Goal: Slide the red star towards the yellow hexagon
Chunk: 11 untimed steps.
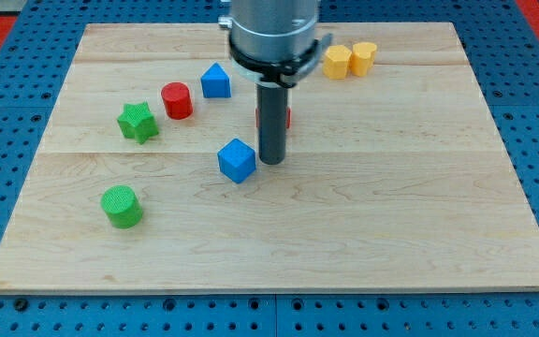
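Observation:
The red star [287,117] is mostly hidden behind my rod near the board's middle; only slivers of red show on either side of the rod. My tip [271,161] rests on the board just below the red star, close to the right of a blue cube [237,160]. The yellow hexagon [337,62] lies at the view's top right, touching a yellow heart [364,57] on its right. The hexagon is up and to the right of the red star.
A blue house-shaped block [215,80], a red cylinder [177,100] and a green star [138,122] lie in a row at upper left. A green cylinder [121,206] sits at lower left. The wooden board [391,206] rests on a blue pegboard.

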Each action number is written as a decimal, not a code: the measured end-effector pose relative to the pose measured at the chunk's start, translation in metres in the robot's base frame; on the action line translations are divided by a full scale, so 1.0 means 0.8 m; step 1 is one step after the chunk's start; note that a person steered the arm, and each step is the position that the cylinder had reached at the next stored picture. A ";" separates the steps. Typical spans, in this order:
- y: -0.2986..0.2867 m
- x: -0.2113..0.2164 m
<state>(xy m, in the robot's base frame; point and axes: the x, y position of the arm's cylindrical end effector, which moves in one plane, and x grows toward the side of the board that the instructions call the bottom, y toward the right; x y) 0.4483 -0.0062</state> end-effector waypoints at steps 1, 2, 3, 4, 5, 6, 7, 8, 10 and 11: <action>-0.008 -0.013; -0.017 -0.081; -0.017 -0.083; -0.013 -0.085; 0.034 -0.082; 0.035 -0.082; 0.038 -0.079; 0.079 -0.073; 0.064 -0.072; -0.009 -0.098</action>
